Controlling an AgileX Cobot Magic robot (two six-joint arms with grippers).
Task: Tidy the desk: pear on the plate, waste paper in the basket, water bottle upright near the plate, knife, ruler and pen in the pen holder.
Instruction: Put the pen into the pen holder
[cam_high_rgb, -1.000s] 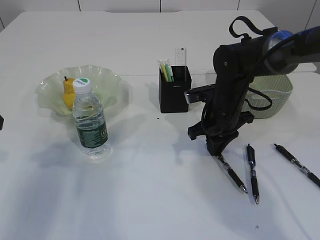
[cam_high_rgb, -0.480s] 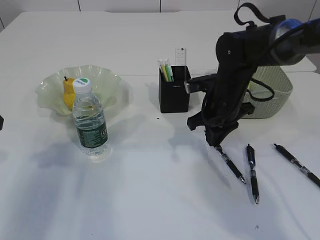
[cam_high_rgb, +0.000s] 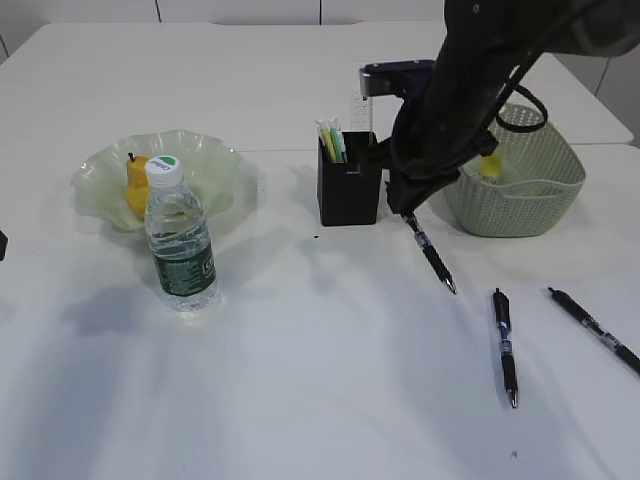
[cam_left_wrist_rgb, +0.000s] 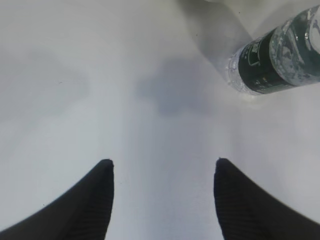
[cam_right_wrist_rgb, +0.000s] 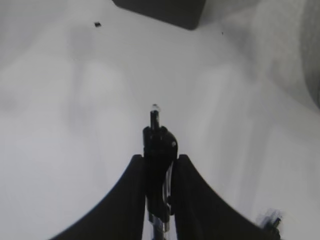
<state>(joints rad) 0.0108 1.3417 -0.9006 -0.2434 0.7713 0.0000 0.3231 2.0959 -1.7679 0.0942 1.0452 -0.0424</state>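
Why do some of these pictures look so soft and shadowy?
Exterior view: fairly sharp, soft grey shadows on the desk beside the water bottle. Right wrist view: the pen in the right gripper is clear, the desk beyond blurred. Left wrist view: hazy, dim shadow patches, left gripper fingers dark.

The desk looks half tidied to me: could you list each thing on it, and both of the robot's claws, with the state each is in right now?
Pear: on the plate.
Water bottle: upright, capped, by the plate.
Pen holder: upright, holding items.
Basket: upright, something yellow inside.
Held pen: lifted, hanging tip-down.
Two pens: lying on the desk.
Right gripper: shut on held pen.
Left gripper: open, empty.
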